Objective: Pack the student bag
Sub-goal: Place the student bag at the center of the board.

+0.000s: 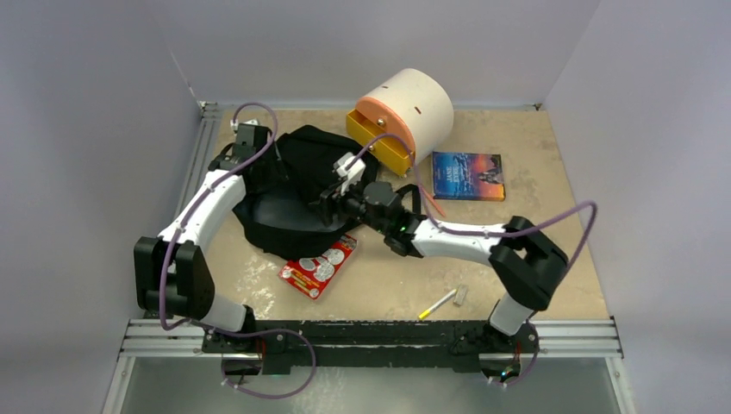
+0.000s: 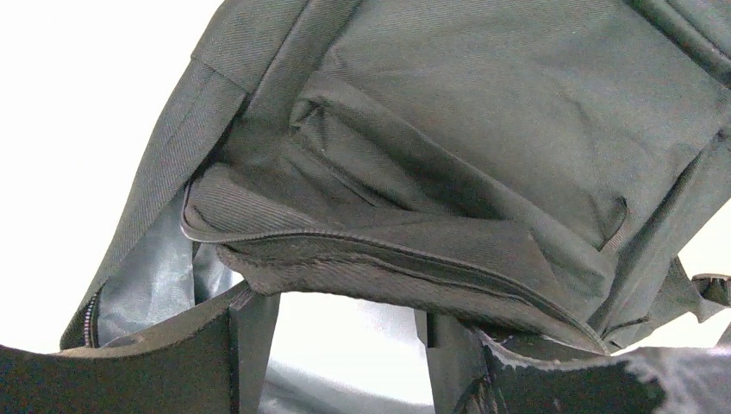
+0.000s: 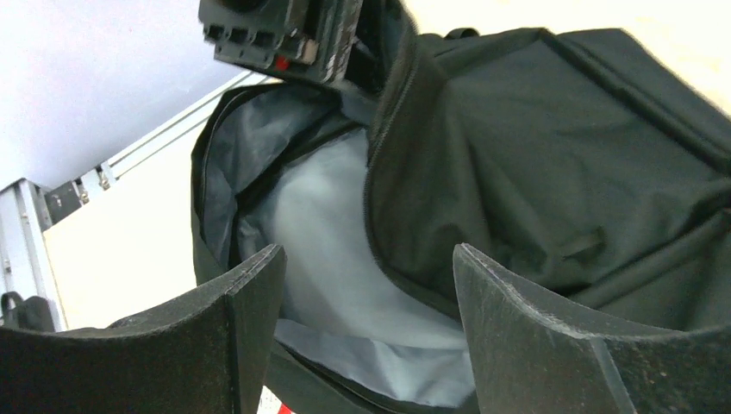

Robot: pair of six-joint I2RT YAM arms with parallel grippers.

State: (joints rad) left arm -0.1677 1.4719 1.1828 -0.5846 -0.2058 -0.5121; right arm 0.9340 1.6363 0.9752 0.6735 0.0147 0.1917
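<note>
On the top view I'm seeing the student bag (image 1: 293, 185) lying at the far left of the tabletop (image 1: 534, 250), with the left jaws at its far-left edge and the right jaws at its right side. On the left wrist view, the left jaws are standing open just under the bag's zipper rim. On the right wrist view, the right jaws are gaping wide at the bag's open mouth.

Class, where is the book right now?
In the top view, the book lies flat toward the far right, just right of the cream drawer box.
</note>
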